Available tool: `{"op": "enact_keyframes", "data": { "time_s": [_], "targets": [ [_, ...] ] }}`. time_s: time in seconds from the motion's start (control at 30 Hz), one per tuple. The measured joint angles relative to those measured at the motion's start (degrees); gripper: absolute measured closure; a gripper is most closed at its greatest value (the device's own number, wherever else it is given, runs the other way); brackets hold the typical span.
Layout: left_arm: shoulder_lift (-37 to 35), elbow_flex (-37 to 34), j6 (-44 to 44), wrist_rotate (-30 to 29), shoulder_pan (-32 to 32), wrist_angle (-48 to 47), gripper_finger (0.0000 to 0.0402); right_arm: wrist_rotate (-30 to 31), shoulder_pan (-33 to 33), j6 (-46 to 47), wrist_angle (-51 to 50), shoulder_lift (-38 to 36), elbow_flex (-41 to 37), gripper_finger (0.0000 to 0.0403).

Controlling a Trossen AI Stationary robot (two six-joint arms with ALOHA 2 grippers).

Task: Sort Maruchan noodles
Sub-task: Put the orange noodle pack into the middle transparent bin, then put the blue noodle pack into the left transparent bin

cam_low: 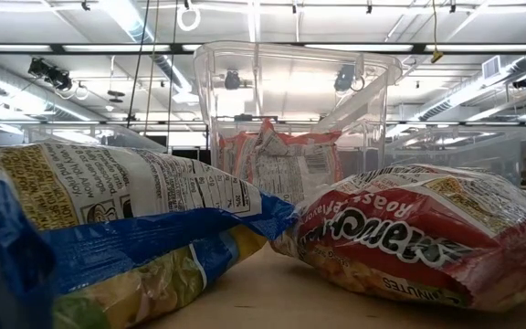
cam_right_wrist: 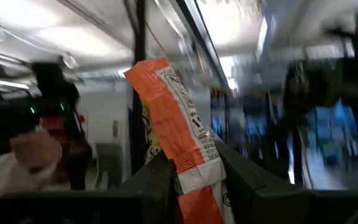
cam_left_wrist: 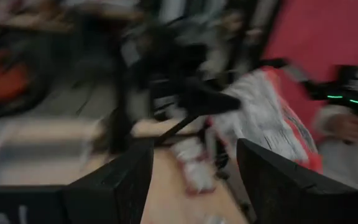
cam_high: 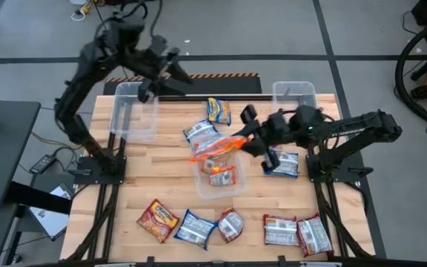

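At the centre of the high view, your right pincer (cam_high: 237, 141) is clamped on an orange packet (cam_high: 215, 146), holding it high above the middle clear bin (cam_high: 232, 190); the right wrist view shows that orange packet (cam_right_wrist: 179, 140) pinched between the two dark fingers (cam_right_wrist: 154, 180) and standing up from them. Inside that bin lie white and orange-red packets (cam_high: 222, 176). Just right of the pincer, a blue packet (cam_high: 284, 164) sits on the counter (cam_high: 161, 178). Above the bin, toward the top centre, two more blue ones (cam_high: 218, 110) lie loose. Along the bottom edge you have a row of packets (cam_high: 231, 225), red and blue mixed. Up at upper left, your left pincer (cam_high: 150, 87) hangs spread wide and empty above the left bin (cam_high: 133, 115).
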Motion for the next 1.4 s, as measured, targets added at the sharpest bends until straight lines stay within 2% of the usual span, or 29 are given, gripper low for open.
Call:
{"op": "enact_keyframes", "data": {
  "time_s": [0.07, 0.17, 0.3, 0.4, 0.47, 0.53, 0.73, 0.83, 0.97, 1.07, 1.17, 1.4],
  "targets": [
    [-2.0, 0.0, 0.9, -6.4, 0.2, -7.7, 0.0166, 2.7, 1.2, 2.0, -7.5, 0.0, 0.0, 0.0307],
    [-4.9, 0.0, -1.2, -20.0, -3.1, -17.9, 0.0166, 8.1, 4.3, 4.4, -20.6, 0.1, -0.1, 0.0308],
    [-7.3, 0.0, -8.3, -42.9, -12.4, -30.0, 0.0166, 18.6, 9.8, 9.0, -33.4, 0.0, 0.0, 0.0308],
    [-7.6, -0.1, -13.5, -52.8, -20.4, -33.0, 0.0166, 27.4, 12.5, 14.1, -43.9, 0.4, 0.0, 0.0308],
    [-8.1, -0.9, -15.8, -55.1, -24.9, -32.3, 0.0166, 30.4, 12.5, 15.6, -48.2, 1.4, 0.0, 0.0308],
    [-8.5, -1.8, -17.7, -56.5, -29.0, -31.7, 0.0166, 30.1, 11.3, 16.2, -49.1, 3.4, 0.0, 0.0308],
    [-9.2, -7.0, -24.2, -64.3, -39.1, -32.2, 0.0166, 18.5, 7.5, 18.9, -49.8, 11.8, 0.0, 0.0308],
    [-9.7, -9.2, -28.5, -66.3, -41.9, -32.1, 0.0166, 17.4, 7.2, 19.3, -49.1, 15.4, 0.0, 0.0308],
    [-9.6, -12.3, -32.5, -71.6, -43.5, -30.2, 0.0163, 17.5, 7.2, 18.2, -46.8, 19.7, 0.0, 0.0304],
    [-9.6, -15.0, -33.4, -72.0, -43.6, -26.7, 0.0151, 16.6, 7.0, 17.7, -45.7, 21.5, 0.0, 0.0291],
    [-9.6, -17.8, -31.6, -72.0, -43.2, -21.3, 0.0139, 12.9, 6.6, 16.6, -45.0, 21.8, 0.1, 0.0269],
    [-9.6, -19.8, -27.7, -72.3, -37.6, -11.7, 0.0138, 11.9, 6.6, 11.4, -45.3, 15.0, 0.0, 0.0204]
  ]
}}
